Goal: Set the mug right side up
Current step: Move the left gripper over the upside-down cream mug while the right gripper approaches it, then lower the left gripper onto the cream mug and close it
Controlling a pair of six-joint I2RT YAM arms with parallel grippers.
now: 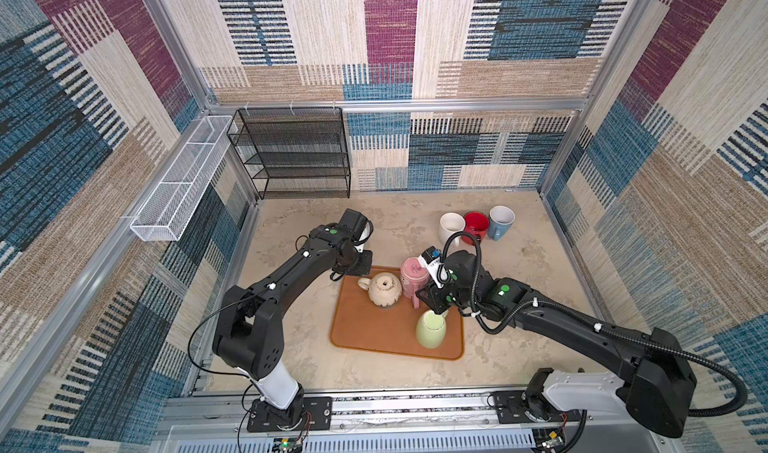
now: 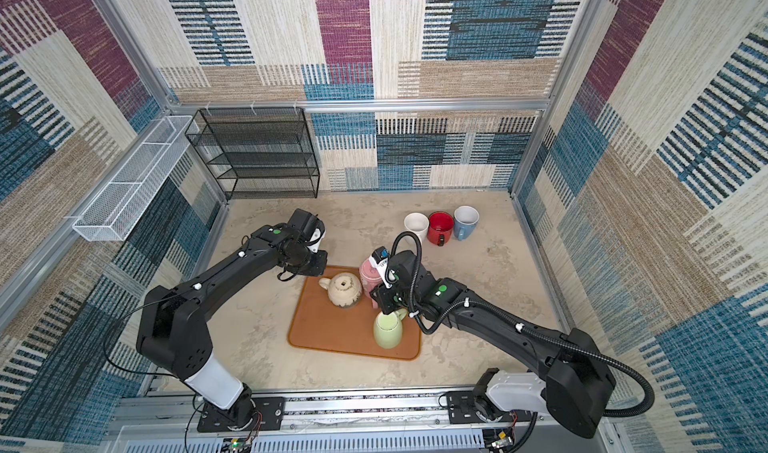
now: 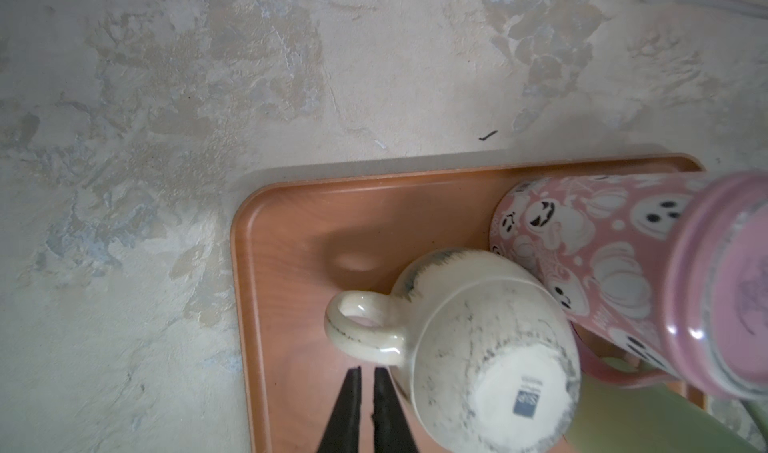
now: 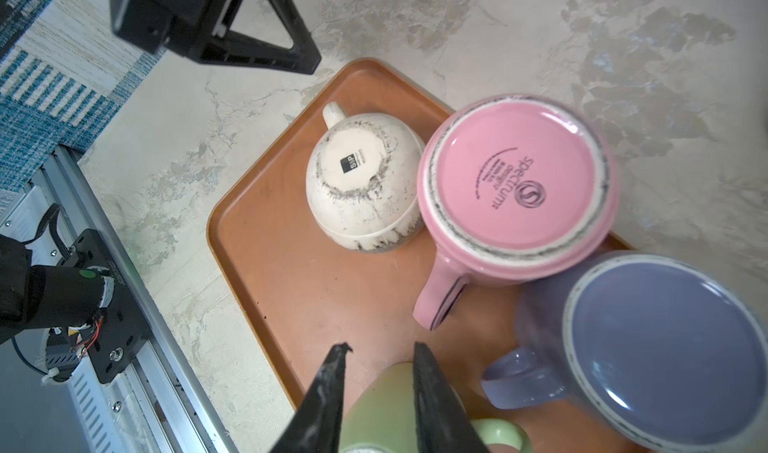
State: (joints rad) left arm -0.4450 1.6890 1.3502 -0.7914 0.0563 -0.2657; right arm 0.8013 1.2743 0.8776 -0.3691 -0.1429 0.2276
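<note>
The green mug (image 1: 432,332) is found at the near right corner of the orange tray (image 1: 374,338), and the right gripper (image 4: 380,347) is held above it. In the right wrist view the jaws are seen apart with green glaze between them, but the mug is cut off at the frame edge, so whether a grip is made cannot be told. Which end of it is up cannot be made out either.

It is crowded in there. The pink mug (image 1: 412,274) is stood bottom-up just behind, with the cream mug (image 1: 385,289), also inverted, just beside it. A purple mug (image 4: 648,347), base up, is hidden under the right arm in both top views.

The left gripper (image 3: 368,372) is clenched on nothing, just beside the cream mug's handle.

Far back on the surface (image 1: 519,272), a white mug (image 1: 451,226), a red mug (image 1: 476,224) and a blue mug (image 1: 500,221) are lined up, mouths upward.
</note>
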